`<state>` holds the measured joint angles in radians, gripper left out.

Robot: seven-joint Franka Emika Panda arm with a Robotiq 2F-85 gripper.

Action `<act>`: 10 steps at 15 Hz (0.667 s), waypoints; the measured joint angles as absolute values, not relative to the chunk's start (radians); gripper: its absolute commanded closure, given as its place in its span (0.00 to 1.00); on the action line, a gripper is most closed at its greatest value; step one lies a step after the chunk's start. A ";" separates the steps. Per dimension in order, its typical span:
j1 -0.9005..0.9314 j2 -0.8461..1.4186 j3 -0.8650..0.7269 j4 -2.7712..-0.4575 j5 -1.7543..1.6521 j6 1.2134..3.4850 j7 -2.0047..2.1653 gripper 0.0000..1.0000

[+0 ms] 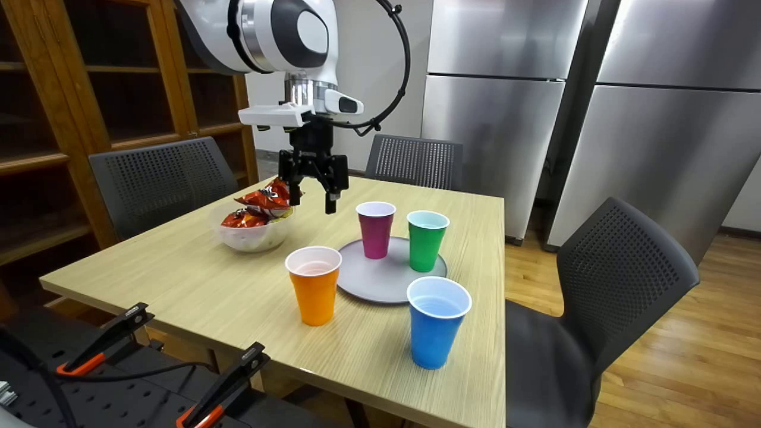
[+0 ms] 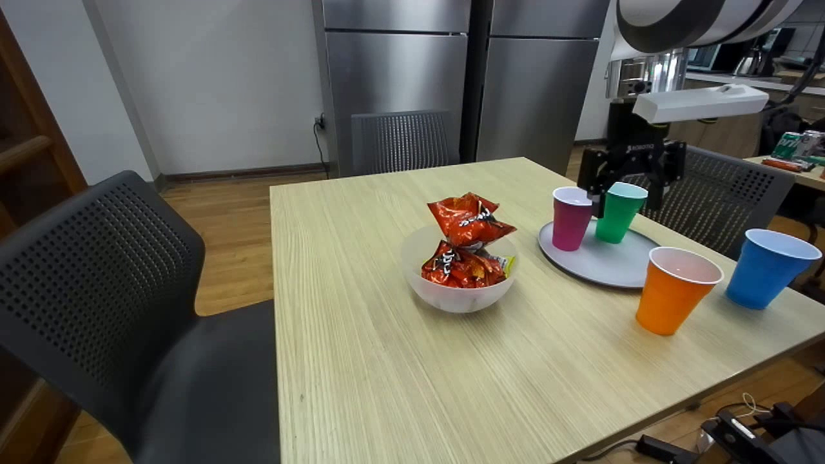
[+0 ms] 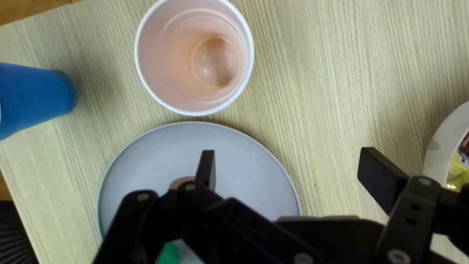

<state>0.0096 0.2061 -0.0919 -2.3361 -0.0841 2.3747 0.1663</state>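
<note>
My gripper (image 1: 313, 201) hangs above the wooden table, fingers pointing down, wide apart with nothing between them. In the wrist view one finger (image 3: 208, 167) overlaps the grey plate (image 3: 238, 157), and the other lies toward the bowl's side. On that plate stand a purple cup (image 1: 376, 235) and a green cup (image 1: 425, 244), both upright; in the wrist view the gripper hides most of them. Off the plate, an orange cup (image 1: 315, 291) and a blue cup (image 1: 437, 327) stand on the table. A translucent bowl (image 2: 459, 299) holds red snack bags (image 2: 467, 222).
Dark chairs (image 1: 624, 285) surround the table (image 2: 361, 361). Black clamps with orange tips (image 1: 223, 386) sit near its edge. Steel refrigerators (image 1: 493, 137) and a wooden cabinet (image 1: 98, 142) stand behind. A cable (image 1: 407, 59) loops beside the arm.
</note>
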 measured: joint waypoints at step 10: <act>-0.004 0.169 -0.099 -2.473 -0.070 2.504 0.195 0.00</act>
<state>-0.0039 0.1686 -0.0993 -2.4729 -0.0705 2.5043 0.1954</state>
